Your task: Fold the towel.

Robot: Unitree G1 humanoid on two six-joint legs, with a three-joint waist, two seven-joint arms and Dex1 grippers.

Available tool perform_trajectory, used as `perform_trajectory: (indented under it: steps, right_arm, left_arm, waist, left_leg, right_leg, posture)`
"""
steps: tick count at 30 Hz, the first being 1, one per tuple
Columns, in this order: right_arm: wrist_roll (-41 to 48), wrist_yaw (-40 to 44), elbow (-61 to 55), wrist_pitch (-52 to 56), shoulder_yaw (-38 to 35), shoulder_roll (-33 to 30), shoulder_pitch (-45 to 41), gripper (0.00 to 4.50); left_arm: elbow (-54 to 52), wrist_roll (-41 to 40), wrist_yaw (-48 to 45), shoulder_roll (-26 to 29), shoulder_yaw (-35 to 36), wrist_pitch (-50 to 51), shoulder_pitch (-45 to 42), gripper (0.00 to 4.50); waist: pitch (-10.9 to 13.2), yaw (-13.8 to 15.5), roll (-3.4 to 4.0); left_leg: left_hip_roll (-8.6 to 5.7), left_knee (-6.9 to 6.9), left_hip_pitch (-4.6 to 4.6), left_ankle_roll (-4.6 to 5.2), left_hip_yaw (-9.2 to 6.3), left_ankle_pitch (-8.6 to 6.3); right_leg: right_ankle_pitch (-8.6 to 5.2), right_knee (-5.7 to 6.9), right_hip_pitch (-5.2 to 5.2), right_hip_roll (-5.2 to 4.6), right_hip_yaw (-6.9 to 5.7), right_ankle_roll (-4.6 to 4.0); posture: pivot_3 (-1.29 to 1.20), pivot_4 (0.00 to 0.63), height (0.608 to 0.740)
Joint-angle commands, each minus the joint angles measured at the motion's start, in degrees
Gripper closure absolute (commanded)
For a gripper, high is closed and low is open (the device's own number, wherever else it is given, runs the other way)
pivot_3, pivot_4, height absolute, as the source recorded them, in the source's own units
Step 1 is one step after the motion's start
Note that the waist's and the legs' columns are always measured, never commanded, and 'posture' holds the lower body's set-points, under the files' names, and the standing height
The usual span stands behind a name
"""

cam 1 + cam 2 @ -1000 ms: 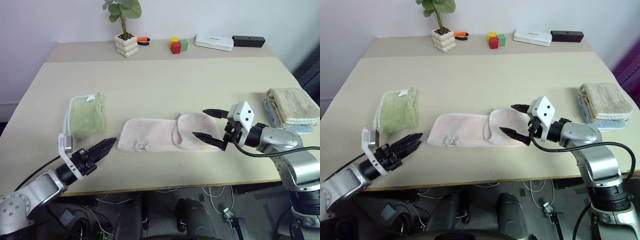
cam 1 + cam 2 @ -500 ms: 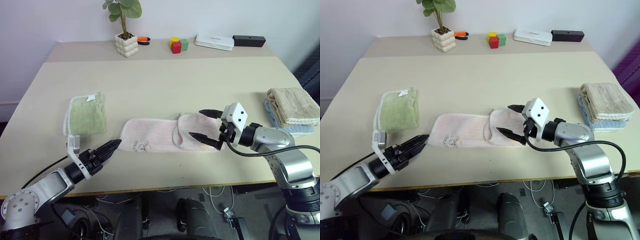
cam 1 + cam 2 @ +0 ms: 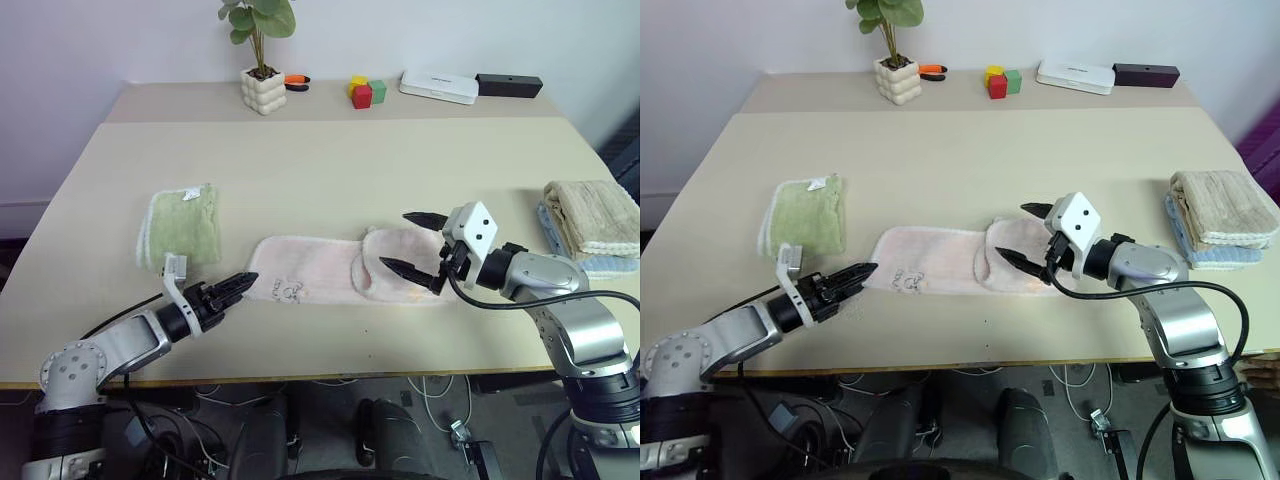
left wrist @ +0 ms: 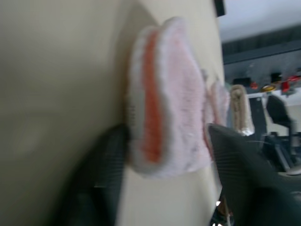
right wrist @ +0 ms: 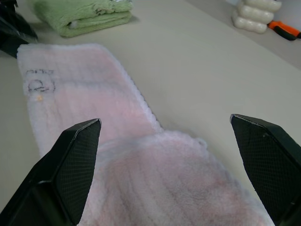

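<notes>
The towel (image 3: pixel 340 279) lies near the desk's (image 3: pixel 330 170) front edge, its right end folded back over itself. The left gripper (image 3: pixel 238 285) meets the left corner — in the wrist view its fingers (image 4: pixel 101 174) flank the blurred hem, grip uncertain. The right gripper (image 3: pixel 405 242) hovers, spread wide, above the folded end.

The left gripper (image 3: pixel 244 282) is stretched forward and low, fingers (image 4: pixel 101 174) set narrowly apart; the right gripper (image 3: pixel 409 242) is held raised, angled leftward, jaws spread wide.
</notes>
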Motion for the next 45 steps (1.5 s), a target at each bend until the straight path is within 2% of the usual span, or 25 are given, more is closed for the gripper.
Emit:
perform_trajectory:
  steps: [1,2,11,18,23,25,29,36,45]
  right_arm:
    - [-0.18,-0.78,-1.99,-0.72,-1.28,0.17,-0.67,0.0]
    - [-0.23,-0.89,-2.06,-0.73,-1.32,0.13,-0.6,0.0]
    - [0.15,0.85,-1.76,-1.02,-4.42,-2.92,2.21,0.0]
    - [10.29,9.65,-3.71,1.07,-16.52,-8.61,10.33,0.0]
    - [15.65,10.7,-7.05,3.28,-22.36,-9.31,13.26,0.0]
    - [16.37,10.33,-7.45,3.7,-23.59,-9.37,13.79,0.0]
    - [19.4,11.01,-9.67,4.37,-28.34,-8.83,17.97,0.0]
    - [20.97,8.3,-15.57,4.37,-33.56,-6.9,26.1,0.0]
    - [21.21,3.32,-20.78,4.86,-35.62,-5.95,29.8,0.0]
  left_arm:
    - [0.63,0.56,0.74,-0.89,-1.79,1.95,-1.51,3.93]
    - [0.8,0.42,0.98,-1.08,-1.61,2.11,-1.96,4.46]
    - [-0.69,-4.29,1.66,-1.72,0.97,1.69,-7.43,4.46]
    - [-3.8,-3.69,-0.69,-3.09,-2.83,1.82,-17.52,4.46]
    - [-2.39,3.07,-6.07,-7.51,-9.69,2.02,-25.5,4.46]
    - [-1.36,8.43,-10.65,-9.55,-14.21,2.08,-28.25,4.46]
    - [7.11,20.13,-20.75,-16.24,-21.37,-2.54,-35.84,4.46]
    - [20.36,36.75,-34.44,-25.24,-29.87,-8.76,-43.11,4.46]
    - [37.17,53.49,-45.85,-35.23,-33.65,-19.66,-48.54,4.46]
  waist:
    - [-0.02,0.06,0.05]
    - [-0.03,0.06,0.06]
    - [0.07,0.0,-0.09]
    - [0.11,-0.04,-0.16]
    - [0.12,-0.03,-0.19]
    - [0.13,-0.02,-0.19]
    - [0.15,0.99,-0.24]
    - [0.15,1.54,-0.24]
    - [0.16,1.6,-0.24]
  left_leg:
    - [-0.01,0.0,0.0,0.01,0.0,0.0]
    - [-0.01,0.0,0.01,0.01,0.0,0.0]
    - [-0.01,0.01,-0.06,0.01,-0.04,0.0]
    - [-0.07,0.03,-0.29,0.1,-0.04,0.04]
    - [-0.08,0.06,-0.26,0.15,-0.06,0.13]
    - [-0.09,0.07,-0.26,0.16,-0.06,0.13]
    - [-0.14,0.14,-0.32,0.17,-0.11,0.14]
    - [-0.11,0.17,-0.46,0.21,-0.21,0.11]
    - [-0.14,0.29,-0.87,0.23,-0.61,0.12]
  right_leg:
    - [0.0,-0.01,0.01,0.0,0.0,0.0]
    - [0.0,-0.01,0.02,0.0,0.0,0.0]
    - [0.01,-0.03,0.02,0.0,-0.05,0.01]
    - [0.04,-0.05,0.14,0.08,-0.06,0.08]
    - [0.07,-0.03,0.16,0.26,-0.04,0.12]
    - [0.07,-0.03,0.16,0.26,-0.04,0.12]
    - [0.07,-0.07,0.19,0.27,-0.06,0.13]
    - [0.08,-0.13,0.1,0.28,-0.13,0.13]
    - [0.08,-0.19,-0.07,0.32,-0.36,0.13]
  posture:
    - [0.0,0.15,0.74]
    - [0.0,0.15,0.74]
    - [0.0,0.15,0.74]
    - [0.0,0.15,0.74]
    - [0.0,0.15,0.74]
    - [0.0,0.15,0.74]
    - [0.0,0.15,0.74]
    - [0.0,0.15,0.74]
    - [0.0,0.15,0.74]
